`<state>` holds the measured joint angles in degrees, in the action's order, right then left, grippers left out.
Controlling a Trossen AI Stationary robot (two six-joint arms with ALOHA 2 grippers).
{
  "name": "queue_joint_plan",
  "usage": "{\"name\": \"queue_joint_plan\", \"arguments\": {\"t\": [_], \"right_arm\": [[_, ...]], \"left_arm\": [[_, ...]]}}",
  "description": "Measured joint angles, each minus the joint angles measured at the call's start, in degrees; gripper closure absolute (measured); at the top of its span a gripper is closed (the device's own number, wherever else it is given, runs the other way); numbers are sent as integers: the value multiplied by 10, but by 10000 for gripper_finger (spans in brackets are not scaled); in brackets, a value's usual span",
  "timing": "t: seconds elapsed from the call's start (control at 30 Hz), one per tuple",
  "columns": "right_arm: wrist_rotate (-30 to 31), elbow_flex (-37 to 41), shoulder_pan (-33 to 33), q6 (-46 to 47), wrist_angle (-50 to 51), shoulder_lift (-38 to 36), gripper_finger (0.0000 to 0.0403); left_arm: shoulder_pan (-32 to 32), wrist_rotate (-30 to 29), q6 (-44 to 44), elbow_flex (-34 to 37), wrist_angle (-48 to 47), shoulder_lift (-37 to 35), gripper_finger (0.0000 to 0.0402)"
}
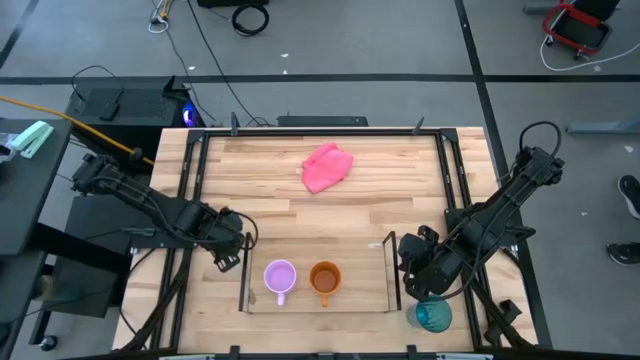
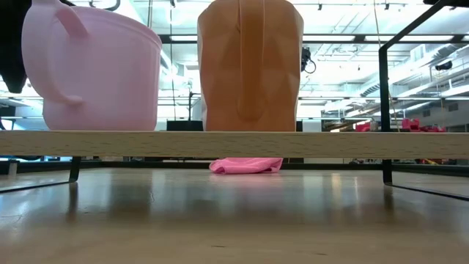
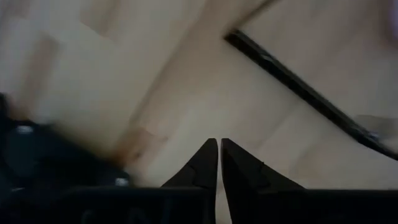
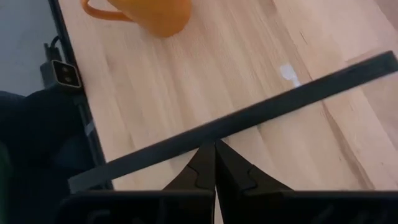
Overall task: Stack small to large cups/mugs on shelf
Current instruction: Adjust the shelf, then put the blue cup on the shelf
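Note:
The shelf (image 1: 365,300) sits near the table's near edge. On it stand the lilac mug (image 1: 279,277) and, to its right, the orange mug (image 1: 325,278). In the low view both rest by their bases on the shelf's wood board (image 2: 234,143): lilac mug (image 2: 95,66), orange mug (image 2: 253,66). The teal cup (image 1: 433,316) stands on the table just right of the shelf, partly under my right arm. My left gripper (image 1: 238,255) (image 3: 219,152) is shut, beside the shelf's left end. My right gripper (image 1: 405,264) (image 4: 215,155) is shut, at the shelf's right end, with the orange mug (image 4: 149,12) ahead.
A pink cloth (image 1: 327,166) (image 2: 245,165) lies toward the table's far edge, in the middle. The shelf's dark rail (image 4: 249,121) crosses just ahead of my right fingers, and another rail (image 3: 298,87) runs ahead of my left fingers. A thin dark post (image 2: 385,110) stands at the shelf's end.

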<state>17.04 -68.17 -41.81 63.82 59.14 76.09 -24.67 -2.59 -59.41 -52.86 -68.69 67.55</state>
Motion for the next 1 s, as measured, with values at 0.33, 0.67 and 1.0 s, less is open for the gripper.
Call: {"name": "queue_joint_plan", "arguments": {"t": [0.33,0.67,1.0], "right_arm": [[-11,-23,0,38,11,-35,396],[-68,-23,0,167,72,-99,395],[-86,-23,-19,225,107,-122,395]], "left_arm": [[1,-95,35,0,-17,0,385],[15,-177,35,0,-26,0,382],[115,-183,123,0,-39,-10,388]]}}
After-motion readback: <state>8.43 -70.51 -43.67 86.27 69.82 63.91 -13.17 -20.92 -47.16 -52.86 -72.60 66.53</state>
